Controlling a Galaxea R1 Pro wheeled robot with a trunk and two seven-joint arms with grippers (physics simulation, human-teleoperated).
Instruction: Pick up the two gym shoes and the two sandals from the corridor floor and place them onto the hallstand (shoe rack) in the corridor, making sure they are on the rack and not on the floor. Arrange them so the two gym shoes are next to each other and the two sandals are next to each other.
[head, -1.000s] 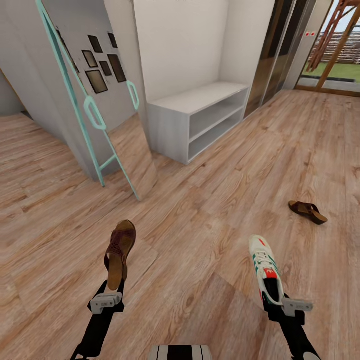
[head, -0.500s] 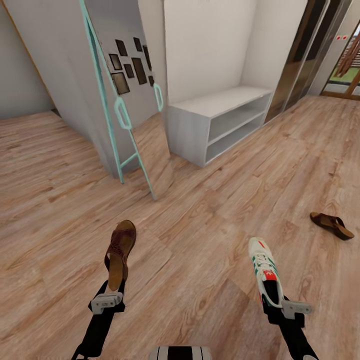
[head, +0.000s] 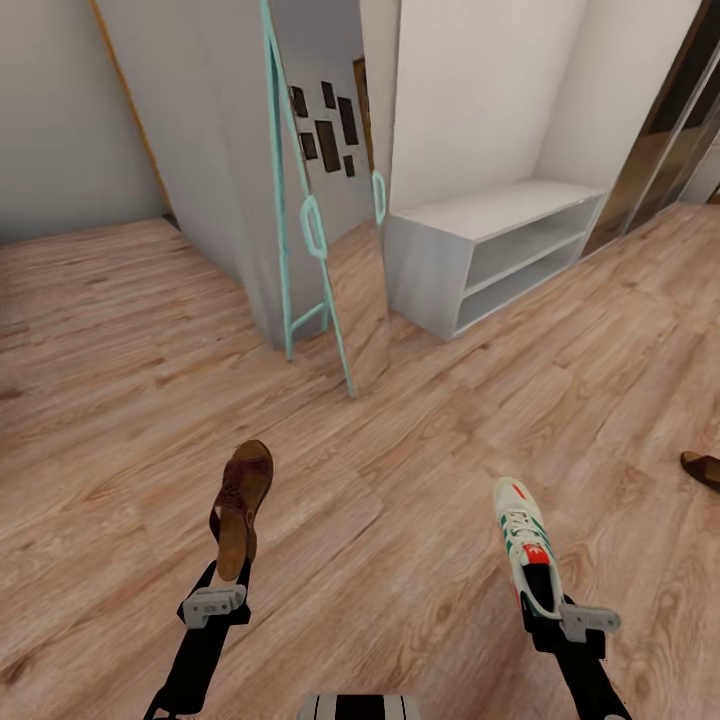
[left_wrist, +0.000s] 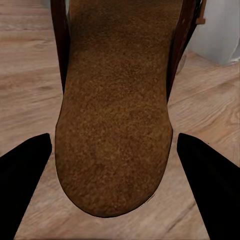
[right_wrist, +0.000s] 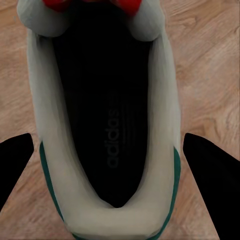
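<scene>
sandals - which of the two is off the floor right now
The sandal held up by the left gripper; the other sandal lies on the floor at the right edge.

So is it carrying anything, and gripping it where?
Yes: the left gripper holds a sandal by its heel; the right gripper holds a sneaker by its heel.

The word "adidas" is printed in grey on the dark insole (right_wrist: 114, 145) of the gym shoe (right_wrist: 107, 125).
</scene>
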